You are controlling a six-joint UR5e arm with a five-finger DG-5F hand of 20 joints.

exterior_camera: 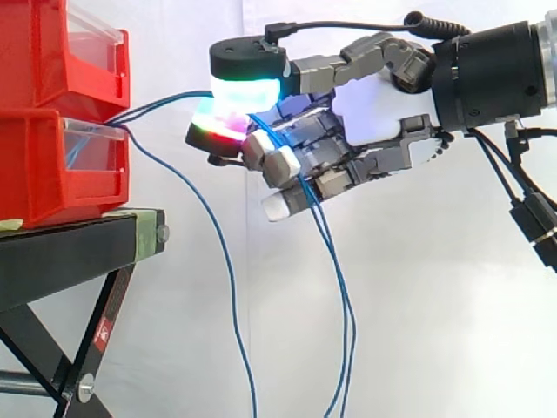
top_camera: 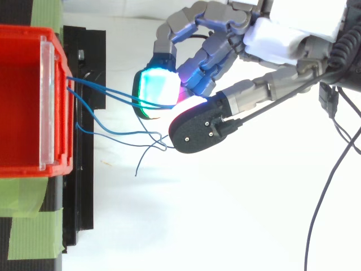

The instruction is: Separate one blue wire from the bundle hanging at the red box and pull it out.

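Observation:
Several thin blue wires (exterior_camera: 157, 106) come out of the front of the lower red box (exterior_camera: 52, 165) and run right toward my hand (exterior_camera: 365, 113). Two of them stretch taut from the box (top_camera: 34, 101) into the pinch between the thumb pad (top_camera: 194, 127) and the glowing cyan finger pad (top_camera: 155, 93), so the hand is shut on blue wires (top_camera: 107, 90). Past the fingers they drop down in a long loop (exterior_camera: 344, 331). Another blue wire (exterior_camera: 222, 287) sags free from the box. In the top view two more loose ends (top_camera: 144, 152) hang slack below the pinch.
Two red bins are stacked on a black stand (exterior_camera: 78, 244) at the left, with green tape (top_camera: 34, 226) on its top. A white curtain backs the work.

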